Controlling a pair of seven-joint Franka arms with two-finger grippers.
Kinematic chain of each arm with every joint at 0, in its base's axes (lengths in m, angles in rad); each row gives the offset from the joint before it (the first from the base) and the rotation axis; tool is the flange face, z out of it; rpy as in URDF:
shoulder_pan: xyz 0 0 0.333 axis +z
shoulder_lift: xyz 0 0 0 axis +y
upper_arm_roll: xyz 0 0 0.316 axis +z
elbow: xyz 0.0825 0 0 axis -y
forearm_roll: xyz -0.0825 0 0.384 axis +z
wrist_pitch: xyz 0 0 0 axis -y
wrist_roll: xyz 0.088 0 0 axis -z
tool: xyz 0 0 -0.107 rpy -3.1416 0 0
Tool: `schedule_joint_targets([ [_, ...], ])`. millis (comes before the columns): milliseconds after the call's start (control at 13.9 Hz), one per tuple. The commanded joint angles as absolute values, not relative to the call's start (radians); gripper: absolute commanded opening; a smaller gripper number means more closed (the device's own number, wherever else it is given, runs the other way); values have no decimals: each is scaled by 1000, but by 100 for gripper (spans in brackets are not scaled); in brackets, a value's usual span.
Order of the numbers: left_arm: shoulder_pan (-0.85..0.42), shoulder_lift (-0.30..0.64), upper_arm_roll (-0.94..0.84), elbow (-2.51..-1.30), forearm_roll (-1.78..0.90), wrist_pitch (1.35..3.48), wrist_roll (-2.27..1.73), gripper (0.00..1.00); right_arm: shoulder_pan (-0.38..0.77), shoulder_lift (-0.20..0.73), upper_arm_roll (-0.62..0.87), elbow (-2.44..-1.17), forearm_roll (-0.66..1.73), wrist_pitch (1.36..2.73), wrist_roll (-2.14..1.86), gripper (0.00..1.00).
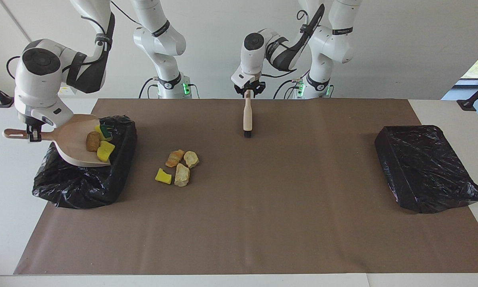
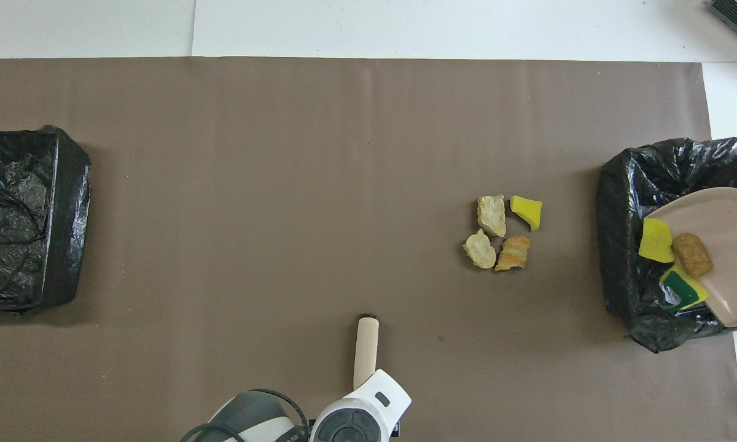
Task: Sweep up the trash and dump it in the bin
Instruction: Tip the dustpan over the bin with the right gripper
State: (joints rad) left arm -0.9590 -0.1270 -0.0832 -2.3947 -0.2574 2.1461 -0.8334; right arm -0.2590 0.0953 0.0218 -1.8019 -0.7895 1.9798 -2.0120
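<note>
My right gripper (image 1: 34, 133) is shut on the handle of a beige dustpan (image 1: 73, 139), held tilted over the black-bagged bin (image 1: 115, 175) at the right arm's end. On the pan lie a yellow sponge scrap (image 1: 105, 150), a brown bread-like lump (image 1: 92, 141) and a green-and-yellow sponge scrap (image 1: 104, 132). Several trash pieces lie on the mat beside that bin: a yellow scrap (image 1: 163, 176), two tan lumps (image 1: 182, 175) and an orange lump (image 1: 175, 158). My left gripper (image 1: 247, 92) is letting go of a wooden brush (image 1: 247, 115), with its black bristles down at the mat.
A second black-bagged bin (image 1: 426, 167) stands at the left arm's end of the table. A brown mat (image 1: 263, 223) covers the tabletop. The white table edge (image 1: 8, 223) runs close beside the bin under the dustpan.
</note>
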Motion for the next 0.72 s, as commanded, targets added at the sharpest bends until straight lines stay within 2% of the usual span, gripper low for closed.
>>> schedule_joint_targets([
  [0, -911, -117, -75, -2366, -270, 2146, -758, 100, -218, 9, 29, -1802, -851, 1907, -2013, 0],
  [288, -755, -106, -75, -2269, -123, 2123, -658, 100, -167, -50, 38, -1796, -922, 1882, -1959, 0],
  [648, -511, -115, -75, -2038, -55, 1926, -384, 100, -166, -58, 57, -1795, -852, 1847, -1716, 0],
])
